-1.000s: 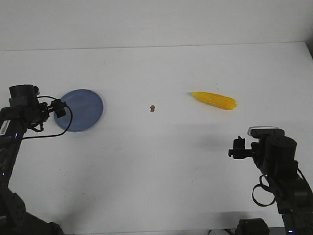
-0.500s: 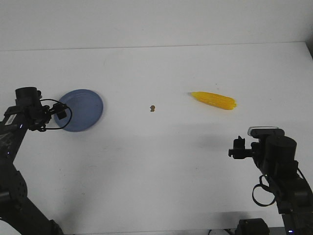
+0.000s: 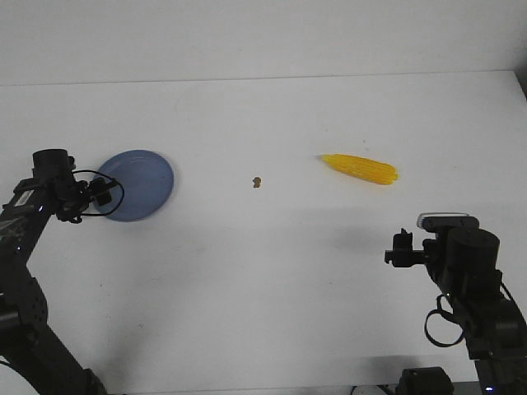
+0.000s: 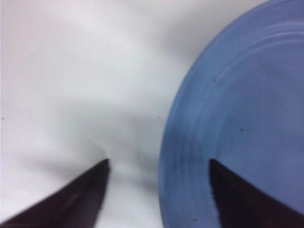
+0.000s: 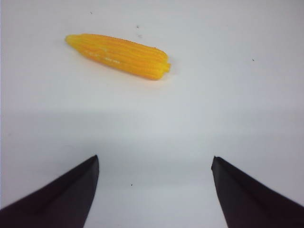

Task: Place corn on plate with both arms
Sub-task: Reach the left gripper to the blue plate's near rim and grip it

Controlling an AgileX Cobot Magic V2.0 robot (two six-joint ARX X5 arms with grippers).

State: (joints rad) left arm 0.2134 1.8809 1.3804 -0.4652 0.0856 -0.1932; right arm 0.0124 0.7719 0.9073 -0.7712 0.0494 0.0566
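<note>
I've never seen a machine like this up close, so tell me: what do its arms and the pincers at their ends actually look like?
Both arms are black. The left arm has slim links, a cylindrical housing and thin looping black cables. The right arm is chunkier, with a round motor housing, a small silver-grey part on top and a cable loop. Seen from the wrists, the left gripper and right gripper each have two plain, dark, pointed fingers.

Plate (image 3: 136, 184) sits left on the table (image 3: 272, 271), corn (image 3: 361, 168) well apart on the right. Small speck (image 3: 258, 181) lies between them. Left gripper (image 3: 100, 191) at plate's left rim; right gripper (image 3: 401, 249) in front of corn.
</note>
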